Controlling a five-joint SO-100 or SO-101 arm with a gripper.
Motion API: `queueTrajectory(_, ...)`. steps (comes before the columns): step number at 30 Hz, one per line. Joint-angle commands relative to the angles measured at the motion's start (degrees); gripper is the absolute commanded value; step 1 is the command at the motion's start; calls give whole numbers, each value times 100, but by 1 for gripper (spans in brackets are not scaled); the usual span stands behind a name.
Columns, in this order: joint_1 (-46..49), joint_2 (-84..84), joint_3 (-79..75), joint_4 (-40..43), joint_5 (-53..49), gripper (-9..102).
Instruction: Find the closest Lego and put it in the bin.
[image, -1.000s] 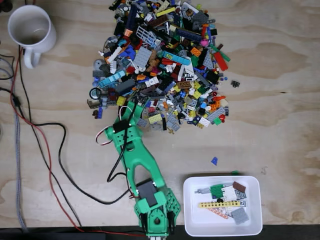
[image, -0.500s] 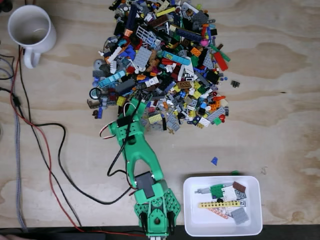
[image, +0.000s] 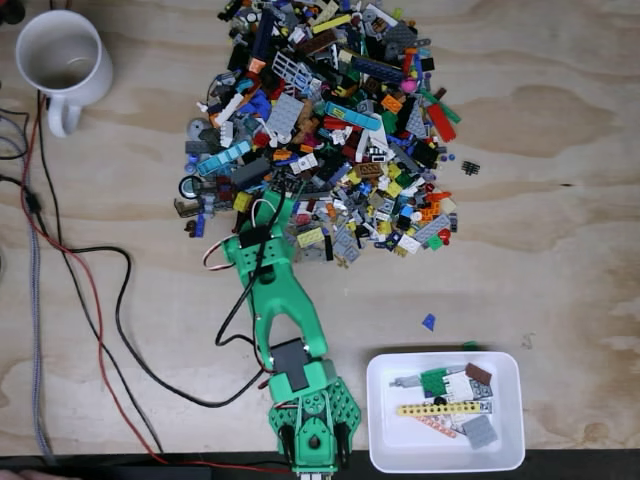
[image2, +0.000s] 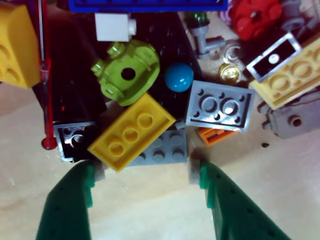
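In the wrist view my gripper (image2: 145, 172) is open, its green fingers (image2: 67, 200) spread on bare wood. Just ahead of the tips lies a yellow two-by-four brick (image2: 131, 131), resting on a grey plate (image2: 165, 149); nothing is between the fingers. The fixed view shows the gripper (image: 285, 207) at the near edge of the big Lego pile (image: 320, 110). The bin (image: 383, 420), a shallow white tray holding several pieces, stands at the bottom right, beside the arm's base.
A white mug (image: 62, 60) stands at the top left. Black and red cables (image: 110, 330) trail down the left side. A lone small blue piece (image: 428, 322) lies between pile and bin. A lime round piece (image2: 125, 72) and a grey plate (image2: 220, 106) crowd the yellow brick.
The gripper has shifted a little right and farther into the pile's near edge. The pile and the bin's contents look the same.
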Motion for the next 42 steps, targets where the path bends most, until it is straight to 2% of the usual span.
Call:
queueTrajectory(1, 158, 18, -229, 44, -123, 25)
queueTrajectory(7, 211, 0, -343, 26, -404, 25)
queueTrajectory(26, -26, -88, -475, -18, -624, 13)
queueTrajectory(36, 334, 861, -844, 1204, -580, 16)
queueTrajectory(42, 1037, 1459, -1037, 1740, -817, 16)
